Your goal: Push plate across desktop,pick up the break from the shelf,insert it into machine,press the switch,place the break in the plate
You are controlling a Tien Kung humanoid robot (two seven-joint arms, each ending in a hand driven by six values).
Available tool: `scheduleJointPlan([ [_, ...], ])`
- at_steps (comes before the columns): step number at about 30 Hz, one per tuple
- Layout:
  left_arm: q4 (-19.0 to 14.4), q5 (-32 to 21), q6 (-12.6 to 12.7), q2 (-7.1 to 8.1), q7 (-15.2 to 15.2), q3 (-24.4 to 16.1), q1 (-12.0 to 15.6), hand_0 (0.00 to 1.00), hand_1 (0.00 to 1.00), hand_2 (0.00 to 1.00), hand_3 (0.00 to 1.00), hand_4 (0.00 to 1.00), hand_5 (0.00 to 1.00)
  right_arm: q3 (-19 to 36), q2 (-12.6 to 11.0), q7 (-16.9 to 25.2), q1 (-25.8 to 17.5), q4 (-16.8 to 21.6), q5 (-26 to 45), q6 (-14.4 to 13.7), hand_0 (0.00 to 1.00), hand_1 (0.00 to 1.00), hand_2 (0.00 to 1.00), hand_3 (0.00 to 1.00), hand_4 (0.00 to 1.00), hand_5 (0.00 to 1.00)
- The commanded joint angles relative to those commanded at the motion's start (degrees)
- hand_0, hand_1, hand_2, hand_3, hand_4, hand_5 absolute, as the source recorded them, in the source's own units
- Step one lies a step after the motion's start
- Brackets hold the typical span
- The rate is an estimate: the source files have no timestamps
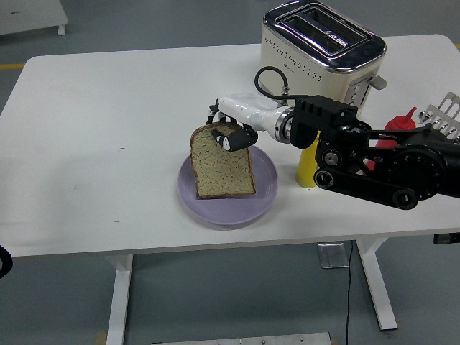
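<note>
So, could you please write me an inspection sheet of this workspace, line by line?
Surface: white table, mostly bare, a few small dark specks at the left.
Job's things: bread slice held over the purple plate, whether it touches the plate cannot be told; cream toaster at the far edge, both slots look empty.
Clutter: yellow bottle and red bottle behind the right arm; metal rack at the right edge.
Robot hands: right robot hand closed on the slice's top edge; left one not in view.
Cables: black cable looping at the right wrist.
Surroundings: grey floor, nobody seen.
</note>
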Motion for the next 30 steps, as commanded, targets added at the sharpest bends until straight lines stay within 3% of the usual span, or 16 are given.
scheduleJointPlan([
  [1, 0.0, 0.0, 0.0, 0.00, 0.0, 0.0, 0.0, 0.825, 0.869, 0.927, 0.799, 0.633, 0.998, 0.0, 0.0, 0.0, 0.0, -0.2, -0.1, 0.2, 0.300, 0.415, 0.489, 0.549, 0.404, 0.139],
  [2, 0.0, 0.0, 0.0, 0.00, 0.0, 0.0, 0.0, 0.825, 0.869, 0.927, 0.799, 0.633, 0.998, 0.0, 0.0, 0.1, -0.1, -0.3, -0.3, 0.3, 0.343, 0.449, 0.519, 0.572, 0.509, 0.217],
  [7, 0.0, 0.0, 0.0, -0.02, 0.0, 0.0, -0.1, 0.825, 0.869, 0.927, 0.799, 0.633, 0.998, 0.0, -0.1, 0.4, -0.2, -0.7, -1.0, 1.3, 0.343, 0.449, 0.519, 0.572, 0.509, 0.217],
  [8, 0.0, 0.0, 0.0, -0.02, 0.0, 0.0, -0.1, 0.825, 0.869, 0.927, 0.799, 0.633, 0.998, 0.0, -0.1, 0.5, -0.2, -0.8, -1.2, 1.5, 0.443, 0.563, 0.630, 0.705, 0.651, 0.346],
  [13, 0.0, 0.0, 0.0, -0.05, 0.0, 0.0, -0.1, 0.825, 0.869, 0.927, 0.799, 0.633, 0.998, 0.4, 0.0, 1.6, -0.3, -1.2, -1.0, 2.1, 0.443, 0.563, 0.630, 0.705, 0.651, 0.346],
  [14, 0.0, 0.0, 0.0, -0.06, 0.0, 0.0, -0.1, 0.824, 0.869, 0.927, 0.799, 0.633, 0.998, 0.5, 0.0, 1.7, -0.3, -1.3, -0.9, 2.1, 0.462, 0.581, 0.666, 0.741, 0.699, 0.419],
  [30, 0.0, 0.0, 0.0, -0.08, -0.1, 0.1, -0.1, 0.825, 0.869, 0.930, 0.799, 0.633, 0.998, 4.6, 0.0, 2.2, -1.0, -1.4, -1.9, 0.0, 0.467, 0.588, 0.682, 0.756, 0.724, 0.449],
])
